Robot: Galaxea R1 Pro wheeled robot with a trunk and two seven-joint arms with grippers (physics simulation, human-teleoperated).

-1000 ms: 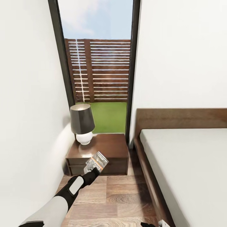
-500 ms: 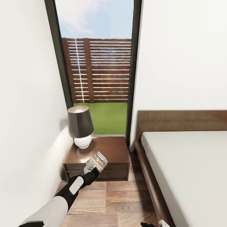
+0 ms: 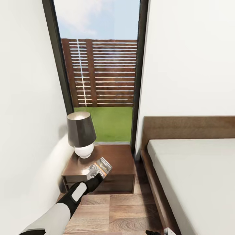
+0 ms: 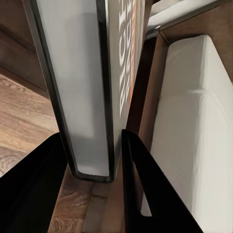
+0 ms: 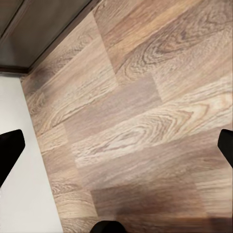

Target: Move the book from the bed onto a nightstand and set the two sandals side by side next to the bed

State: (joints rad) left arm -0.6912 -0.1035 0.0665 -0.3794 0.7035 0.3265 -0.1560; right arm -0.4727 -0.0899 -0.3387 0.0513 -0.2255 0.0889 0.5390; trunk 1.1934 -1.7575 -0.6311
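One small thick hardcover book (image 3: pixel 99 167) with an orange band is sitting pinched between the left gripper (image 3: pixel 96 176) fingers, long axis running toward one o'clock; one glossy dark-brown two-drawer nightstand (image 3: pixel 112 160) is lying directly beyond at twelve o'clock; right gripper (image 5: pixel 116 145) is hanging spread over plank floor (image 5: pixel 141 111); one grey-mattressed bed (image 3: pixel 202 176) is lying at three o'clock.

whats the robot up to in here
The left gripper is shut on the small hardcover book with an orange band, holding it in the air at the front edge of the glossy dark-brown two-drawer nightstand, which carries a dark-shaded lamp. The light-grey bed stands alongside. The right gripper hangs open over the wood-plank floor.
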